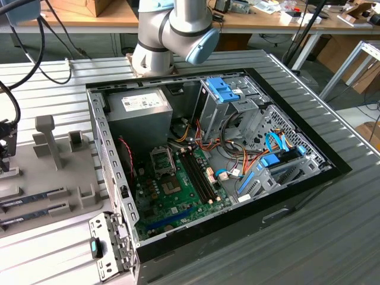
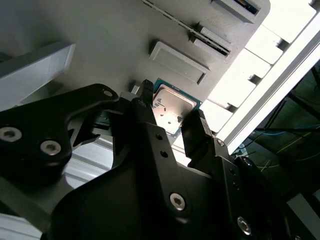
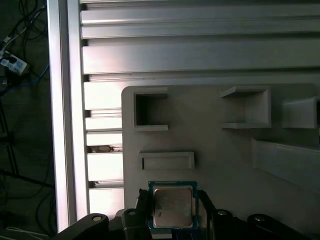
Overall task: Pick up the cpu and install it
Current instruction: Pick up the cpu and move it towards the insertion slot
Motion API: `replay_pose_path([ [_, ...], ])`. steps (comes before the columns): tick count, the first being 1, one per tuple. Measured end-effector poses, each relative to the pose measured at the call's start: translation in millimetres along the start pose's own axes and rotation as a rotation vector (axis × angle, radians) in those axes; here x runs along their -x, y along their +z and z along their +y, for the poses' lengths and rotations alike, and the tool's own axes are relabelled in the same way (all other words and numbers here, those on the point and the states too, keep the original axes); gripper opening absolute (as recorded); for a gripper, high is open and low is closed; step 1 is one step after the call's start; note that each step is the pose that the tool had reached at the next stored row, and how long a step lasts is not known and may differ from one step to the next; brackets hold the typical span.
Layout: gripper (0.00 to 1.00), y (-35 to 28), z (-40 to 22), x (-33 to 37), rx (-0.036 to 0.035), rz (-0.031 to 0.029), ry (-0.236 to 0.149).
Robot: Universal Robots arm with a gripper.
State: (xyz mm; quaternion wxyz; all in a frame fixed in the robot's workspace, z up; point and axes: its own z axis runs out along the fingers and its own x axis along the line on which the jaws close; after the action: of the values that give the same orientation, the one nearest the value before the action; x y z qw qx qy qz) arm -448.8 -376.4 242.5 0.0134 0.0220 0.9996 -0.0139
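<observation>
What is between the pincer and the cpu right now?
Nothing. In the first wrist view the pincer grips the cpu and holds it over the grey tray, with no other thing in between.

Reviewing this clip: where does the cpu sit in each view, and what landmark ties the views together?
First wrist view: the cpu is held in the pincer above the grey parts tray, beside a low rectangular block.
Second wrist view: the cpu is held in the pincer above the tray's edge, beside that block.
Exterior view: I cannot make it out; the tray lies at the exterior view's left.
Shared landmark: the grey parts tray.
</observation>
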Motion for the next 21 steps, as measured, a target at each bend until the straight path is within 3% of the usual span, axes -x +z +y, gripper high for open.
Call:
replay_pose_path([
  [21, 0.47, -5.4, -0.2, 0.3, 0.0009, 0.0001, 0.0],
])
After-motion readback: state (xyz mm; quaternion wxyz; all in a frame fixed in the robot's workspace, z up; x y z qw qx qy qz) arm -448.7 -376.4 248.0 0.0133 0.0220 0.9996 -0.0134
